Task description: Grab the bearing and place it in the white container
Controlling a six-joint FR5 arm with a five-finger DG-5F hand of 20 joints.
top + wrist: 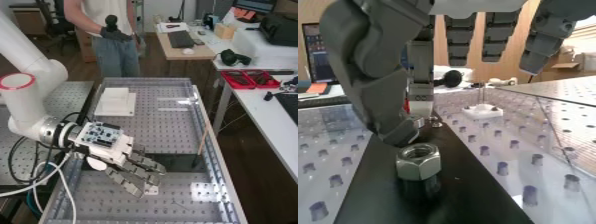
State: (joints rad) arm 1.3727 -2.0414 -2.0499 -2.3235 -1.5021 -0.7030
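Well, 1 hex nut (419,165) on 1 black strip (474,192).
1 robot hand (114,152), fingers apart; 1 white block (116,105), far left.

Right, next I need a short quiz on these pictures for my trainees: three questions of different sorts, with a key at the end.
1. Multiple choice. What does the metal nut stand on?
a) a red tray
b) a dark strip
c) a keyboard

2. Fill in the missing word. In the high view, the hand is fixed to the end of a ______ arm.

3. True or false? All the fingers of the hand are curled tightly round the metal nut.

Key: 1. b; 2. white; 3. false
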